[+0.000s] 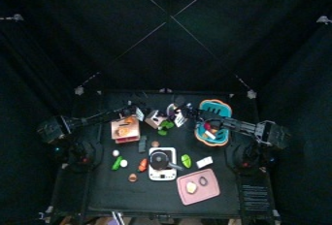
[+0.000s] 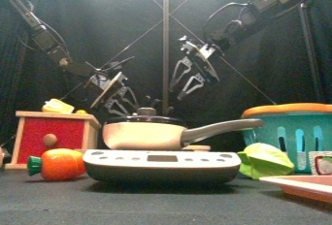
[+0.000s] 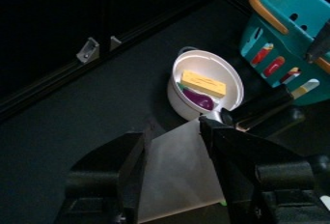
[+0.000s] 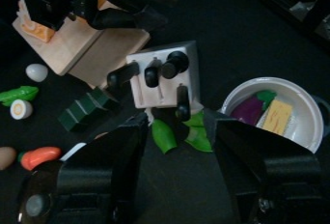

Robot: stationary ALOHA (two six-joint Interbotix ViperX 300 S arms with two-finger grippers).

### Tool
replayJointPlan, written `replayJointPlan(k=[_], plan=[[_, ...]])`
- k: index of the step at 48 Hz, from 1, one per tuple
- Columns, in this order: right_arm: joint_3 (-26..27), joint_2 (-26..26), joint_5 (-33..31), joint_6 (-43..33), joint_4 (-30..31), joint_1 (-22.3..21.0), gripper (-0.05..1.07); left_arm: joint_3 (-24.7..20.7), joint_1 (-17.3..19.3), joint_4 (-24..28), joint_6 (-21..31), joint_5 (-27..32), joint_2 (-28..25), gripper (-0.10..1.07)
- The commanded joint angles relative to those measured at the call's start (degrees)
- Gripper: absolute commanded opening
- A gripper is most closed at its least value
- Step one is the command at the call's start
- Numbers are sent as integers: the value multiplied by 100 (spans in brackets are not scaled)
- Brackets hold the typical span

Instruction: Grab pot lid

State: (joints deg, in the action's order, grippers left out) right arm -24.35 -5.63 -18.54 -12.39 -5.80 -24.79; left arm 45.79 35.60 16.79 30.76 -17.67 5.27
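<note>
The lidded pot (image 2: 146, 130) sits near the bench's middle, below both spread-jawed, empty grippers; the right gripper (image 2: 195, 77) appears nearer.

The top view looks straight down from high, the small black table (image 1: 97, 180) tiny. The front view sits level at its front edge, close behind a white pan (image 2: 155, 132). Both wrist views share a white oval bowl (image 3: 206, 81).

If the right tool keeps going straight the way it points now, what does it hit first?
Probably the green vegetable that lies just past the right tool, with the white bowl beside it; depth is unclear.
</note>
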Motion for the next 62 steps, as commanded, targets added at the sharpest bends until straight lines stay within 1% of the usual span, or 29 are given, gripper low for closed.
replayJointPlan(k=[1, 6, 9, 12, 14, 18, 22, 23, 31, 39, 44, 51, 57, 62], plan=[[-44, -431, 35, 0, -97, 185, 84, 79, -9, 141, -9, -97, 308, 82], [-220, -694, 62, -9, -290, 501, 84, 369, -62, 229, 9, -167, 782, 82], [-352, -826, 149, 0, -501, 773, 84, 571, -185, 211, 26, -229, 1081, 82], [-475, -905, 343, 18, -633, 1081, 84, 773, -387, 202, 0, -352, 1362, 82], [-580, -905, 624, 35, -694, 1336, 84, 896, -554, 211, -9, -457, 1529, 82], [-747, -879, 1151, 44, -659, 1705, 84, 1090, -888, 264, -35, -703, 1811, 82], [-905, -817, 1608, 35, -554, 2021, 84, 1345, -1266, 422, -114, -888, 2030, 82], [-958, -791, 1758, 26, -501, 2127, 84, 1424, -1406, 475, -149, -923, 2092, 82], [-1116, -589, 2276, 18, -255, 2610, 84, 1819, -2145, 738, -369, -967, 2303, 82], [-1028, -202, 2399, 44, 9, 2742, 84, 2083, -2716, 967, -729, -967, 2426, 82], [-958, 79, 2391, 44, 299, 2760, 84, 2171, -2936, 1169, -984, -967, 2452, 82], [-826, 439, 2382, 9, 668, 2742, 84, 2197, -2953, 1187, -1195, -949, 2452, 82], [-642, 642, 2364, 26, 738, 2733, 84, 2232, -2962, 1037, -1230, -949, 2443, 82], [-527, 756, 2224, 26, 844, 2716, 84, 2232, -2953, 914, -1230, -932, 2443, 82]])
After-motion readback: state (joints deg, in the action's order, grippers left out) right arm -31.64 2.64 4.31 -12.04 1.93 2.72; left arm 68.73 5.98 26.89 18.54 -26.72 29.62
